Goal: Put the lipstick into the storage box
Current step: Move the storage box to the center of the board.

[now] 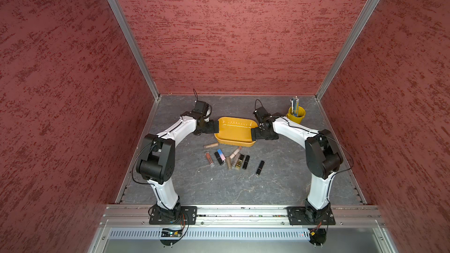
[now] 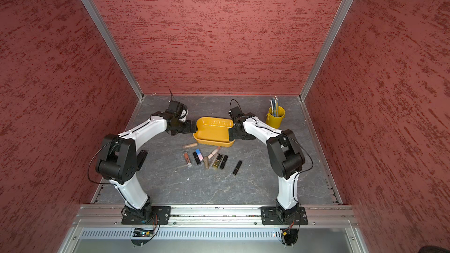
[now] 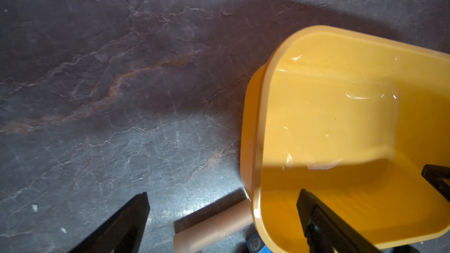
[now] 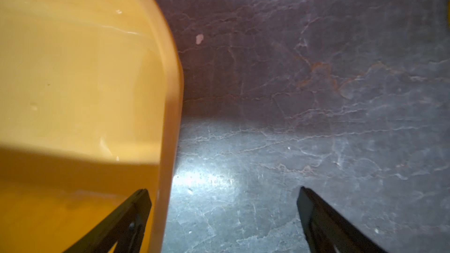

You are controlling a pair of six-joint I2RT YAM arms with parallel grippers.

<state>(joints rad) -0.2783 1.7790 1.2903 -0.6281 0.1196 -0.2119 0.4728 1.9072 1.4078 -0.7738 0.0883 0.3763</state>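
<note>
Scene: dark stone-patterned table [image 1: 219, 186], walled in by red textured panels.
Storage box: the mustard-yellow storage box [image 1: 235, 131] is seen on the table toward the back, between the two wrists, long side across the view.
Left gripper: the left gripper [image 3: 222, 193] is held at the box's left end. In the left wrist view the fingers are spread wide apart, one over the inside of the box and the other over bare table, so the end rim lies between them. Nothing is clamped.
Right gripper: the right gripper [image 4: 223, 189] is held at the box's right end. The fingers are spread wide as well, one over the box floor and one over the table, with the rim between. Nothing is gripped.
Beige lipstick: the beige lipstick [image 1: 211, 145] lies flat on the table just in front of the box's left corner. In the left wrist view it is seen beside the box wall; contact cannot be told.
Cluster: the pink-and-blue lipstick [image 1: 220, 155] and the gold lipstick [image 1: 240, 161] are found in a loose group of tubes on the table, nearer the robot base than the box. All are outside the box.
Black lipstick: the black lipstick [image 1: 260, 167] lies alone, to the right of the group.
Pen cup: the yellow pen cup [image 1: 295, 115] stands upright at the back right, filled with pens, behind the right arm.
</note>
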